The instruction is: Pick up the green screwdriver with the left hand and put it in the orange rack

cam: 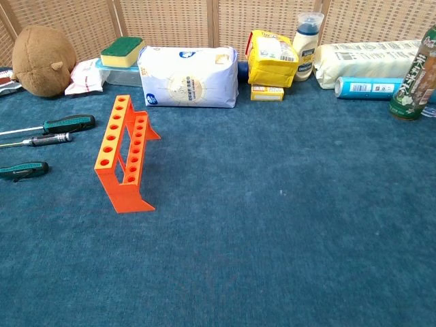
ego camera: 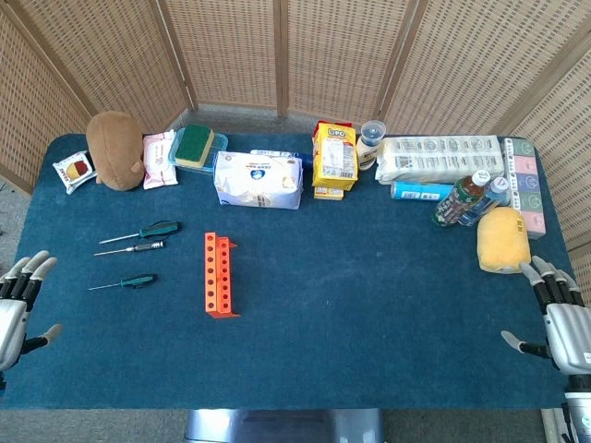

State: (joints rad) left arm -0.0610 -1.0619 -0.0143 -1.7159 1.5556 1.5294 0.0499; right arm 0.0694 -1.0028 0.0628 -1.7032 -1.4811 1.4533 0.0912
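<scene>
The green screwdriver (ego camera: pixel 140 232) you are after is lying flat on the blue table (ego camera: pixel 369 305), furthest back in a row of three tools, with a slim dark-handled screwdriver (ego camera: pixel 130 247) just beside it and a smaller green-handled screwdriver (ego camera: pixel 124 282) nearer you. The orange rack (ego camera: pixel 219 274) is standing upright to their right, its holes facing up and none filled. You are at the very first step: nothing is picked up yet. Your left hand (ego camera: pixel 18 305) is waiting at the table's near left edge, fingers spread and empty; your right hand (ego camera: pixel 559 318) is likewise spread and empty at the far right. Next you are likely needing a forward reach over the nearer tools, closing on the handle only.
</scene>
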